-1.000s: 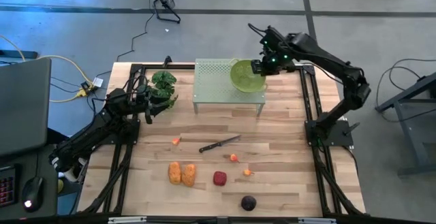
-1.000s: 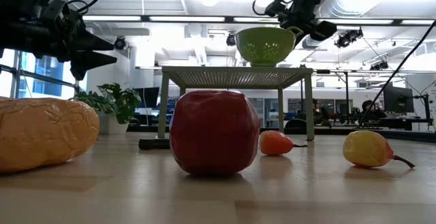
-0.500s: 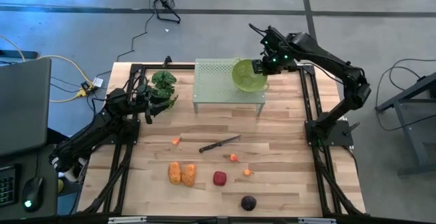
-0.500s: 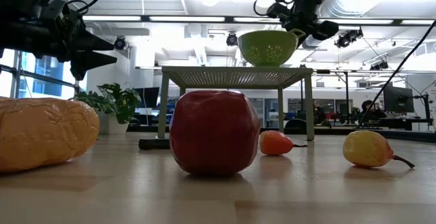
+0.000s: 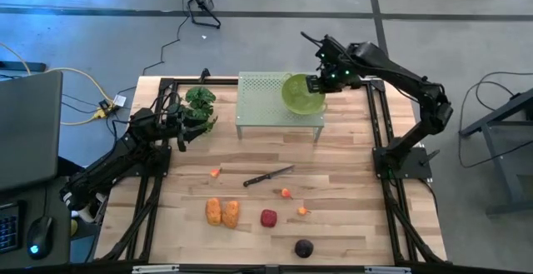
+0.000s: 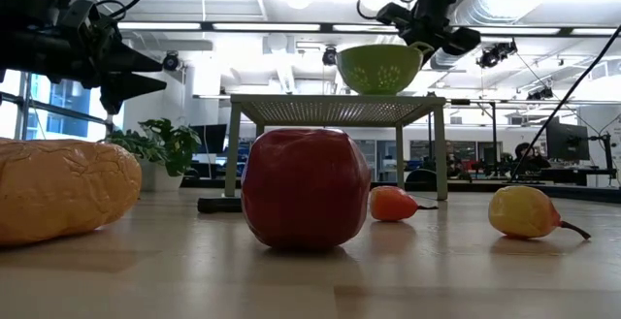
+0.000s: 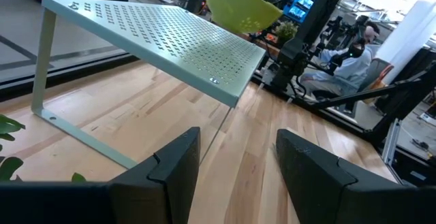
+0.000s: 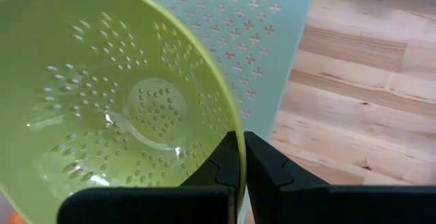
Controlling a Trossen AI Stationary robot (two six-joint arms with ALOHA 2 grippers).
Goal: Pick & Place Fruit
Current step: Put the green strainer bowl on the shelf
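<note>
Near the table's front edge the fruit lies loose: two orange oblong pieces [image 5: 222,212], a red apple [image 5: 268,217], a dark purple round one [image 5: 304,247]. They look light, hard and smooth (likely to roll), best pinched across the middle. Right gripper [image 5: 321,81] is clenched on the green colander [image 5: 301,92] rim atop the perforated stand [image 5: 262,97]. Left gripper [image 5: 183,132] hovers by the leafy bunch [image 5: 200,99], fingers parted, empty.

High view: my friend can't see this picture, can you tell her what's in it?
The right gripper is shut on the rim of a green colander on a pale shelf. The left gripper hovers empty beside a leafy bunch. Fruit and a knife lie on the table.
</note>
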